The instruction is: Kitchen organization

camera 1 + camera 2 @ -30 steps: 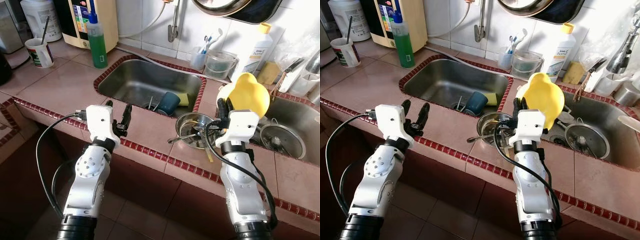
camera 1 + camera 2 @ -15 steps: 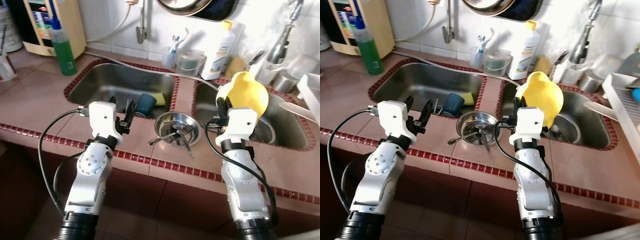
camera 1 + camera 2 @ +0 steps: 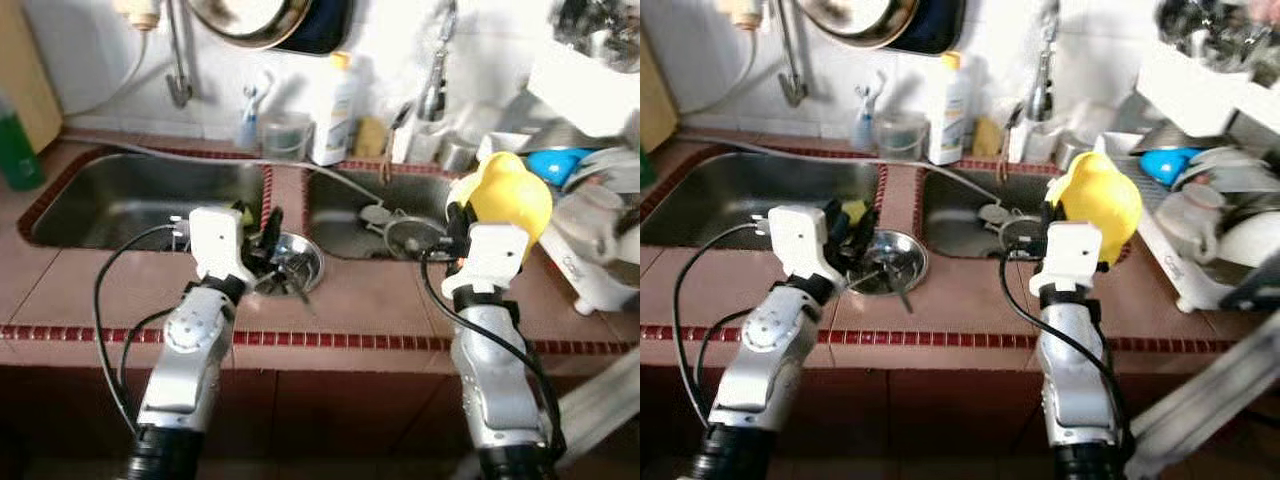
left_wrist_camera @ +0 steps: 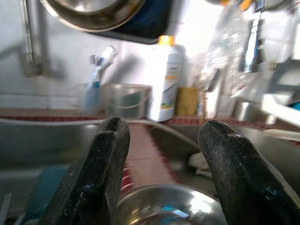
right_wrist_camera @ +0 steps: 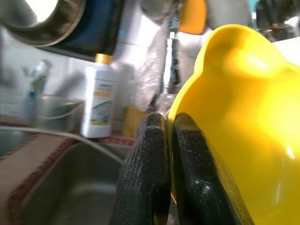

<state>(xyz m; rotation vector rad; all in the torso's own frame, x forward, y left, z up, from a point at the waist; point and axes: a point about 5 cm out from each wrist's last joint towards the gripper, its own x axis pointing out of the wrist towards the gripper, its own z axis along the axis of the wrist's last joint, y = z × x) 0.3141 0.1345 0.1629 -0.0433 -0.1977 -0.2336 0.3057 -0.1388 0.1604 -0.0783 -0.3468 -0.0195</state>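
Note:
A yellow plastic bowl is held up above the counter's right part, over the edge of the right sink. My right gripper is shut on its rim; in the right wrist view the two fingers pinch the yellow wall. My left gripper is open and holds nothing. It hovers just above a steel bowl with several utensils on the tiled strip between the sinks. The left wrist view has both fingers spread over that steel bowl.
A left sink lies beside the steel bowl. A white detergent bottle, a clear tub and a tap stand along the back wall. At the right stands a dish rack with a blue bowl and white crockery.
The whole picture has swung to the right, so the camera turned; the dish rack has come into view. Both arms have turned with it, and the yellow bowl stays held.

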